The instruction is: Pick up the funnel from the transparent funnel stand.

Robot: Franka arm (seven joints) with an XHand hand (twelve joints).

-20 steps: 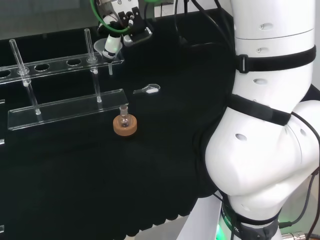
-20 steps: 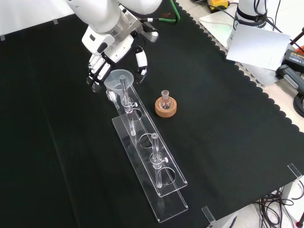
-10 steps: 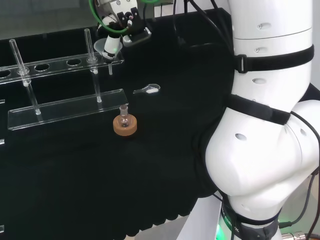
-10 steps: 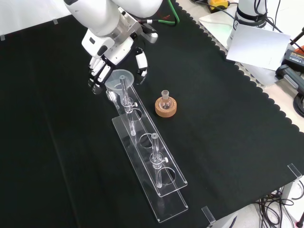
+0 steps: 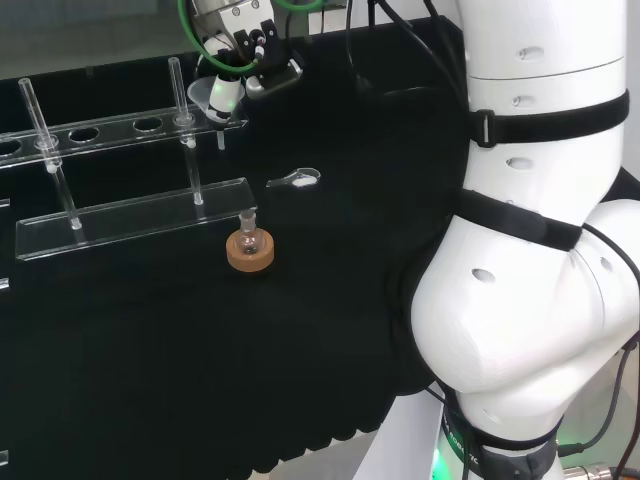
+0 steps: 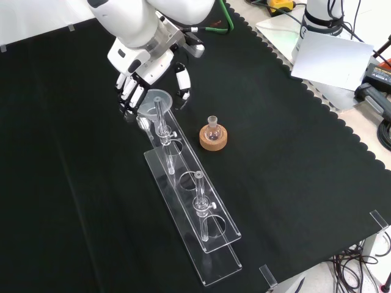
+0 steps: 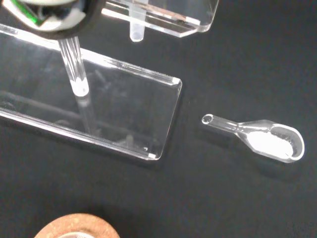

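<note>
Front view: hand (image 6: 142, 72) at the stand's (image 6: 194, 215) far end, fingers (image 6: 127, 91) curved down left of the funnel (image 6: 154, 101), thumb (image 6: 183, 80) on its right. Cannot tell whether they touch it. Funnel sits in the end hole of the stand's top shelf. Flask (image 6: 212, 129) on a cork ring (image 6: 213, 138) just right of the stand. Bare cloth (image 6: 293, 140) further right and all along the stand's left, except for a glass scoop of white powder at the far end. No legible writing.
</note>
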